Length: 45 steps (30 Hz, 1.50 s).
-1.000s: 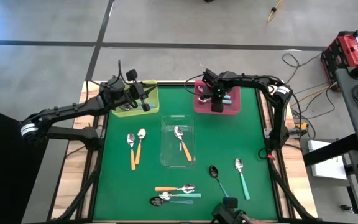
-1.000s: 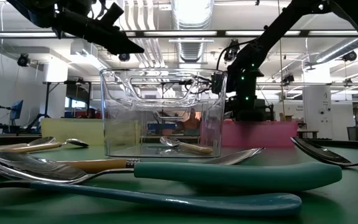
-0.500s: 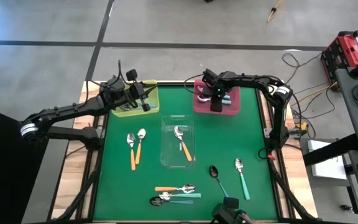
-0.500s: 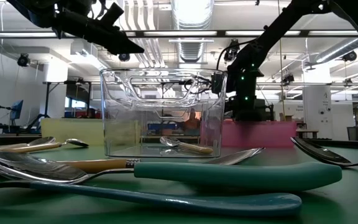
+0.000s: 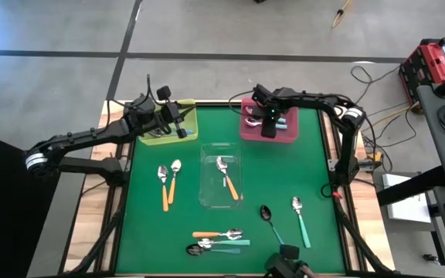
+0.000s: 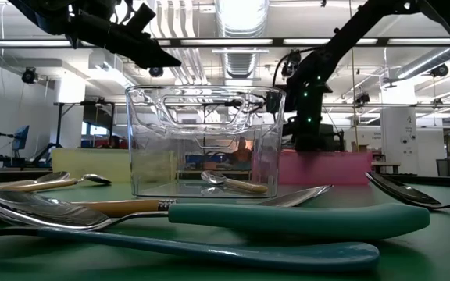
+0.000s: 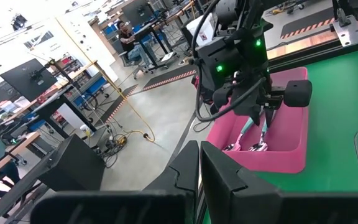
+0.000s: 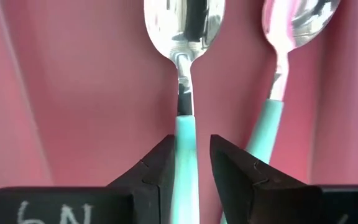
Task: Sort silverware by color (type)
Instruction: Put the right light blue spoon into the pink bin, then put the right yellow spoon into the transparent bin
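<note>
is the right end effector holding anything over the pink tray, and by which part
A teal-handled spoon sits between the right end effector fingers at its handle, just below the neck; a firm grip cannot be told.

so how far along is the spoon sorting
Early. Done: at least one teal spoon lies in the pink tray. In hand: the right pincer, over that tray, has its fingers either side of another teal-handled spoon, apparently just releasing it. The left pincer waits shut over the yellow tray. Left: about eight spoons on the green mat, two in the clear tray.

Right gripper (image 8: 189, 163) fingers eased apart around teal spoon (image 8: 184, 74) in pink tray (image 5: 287, 133).
</note>
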Motion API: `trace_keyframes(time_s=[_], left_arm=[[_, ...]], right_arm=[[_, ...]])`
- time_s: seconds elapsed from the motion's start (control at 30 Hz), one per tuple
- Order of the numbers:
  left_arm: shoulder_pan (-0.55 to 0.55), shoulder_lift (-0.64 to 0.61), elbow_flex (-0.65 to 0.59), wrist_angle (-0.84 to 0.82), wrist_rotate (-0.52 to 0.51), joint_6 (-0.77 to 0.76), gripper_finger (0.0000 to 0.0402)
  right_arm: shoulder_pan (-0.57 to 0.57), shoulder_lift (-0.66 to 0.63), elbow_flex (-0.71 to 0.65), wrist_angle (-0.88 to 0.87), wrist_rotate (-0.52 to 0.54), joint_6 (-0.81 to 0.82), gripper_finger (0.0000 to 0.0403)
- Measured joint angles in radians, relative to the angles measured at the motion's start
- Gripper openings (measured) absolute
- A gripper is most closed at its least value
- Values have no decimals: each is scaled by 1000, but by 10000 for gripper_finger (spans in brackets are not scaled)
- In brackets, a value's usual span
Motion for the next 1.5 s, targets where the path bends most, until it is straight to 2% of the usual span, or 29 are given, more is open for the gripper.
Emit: trace_keyframes(time_s=[0.33, 0.5, 0.7, 0.83, 1.0, 1.2, 1.33, 1.5], left_arm=[[0, 0, 0, 0, 0, 0, 0], [0, 0, 0, 0, 0, 0, 0], [0, 0, 0, -1, -2, -53, 0], [0, 0, 0, -33, -2, -175, 0], [-9, 0, 0, -178, -1, -332, 0], [-72, -3, 0, -352, -6, -540, 0], [-156, -10, 8, -522, -20, -667, 0], [-312, -8, 68, -898, -267, -898, 0]], right_arm=[[2, -61, 12, -36, 119, 58, 93], [21, -132, 21, -37, 117, 228, 85], [104, -264, -13, -8, 117, 338, 61], [192, -369, -61, 75, 118, 370, 47], [290, -497, -150, 246, 123, 387, 38], [401, -612, -336, 572, 261, 428, 38], [461, -641, -426, 710, 297, 415, 38], [488, -644, -451, 728, 300, 412, 38]])
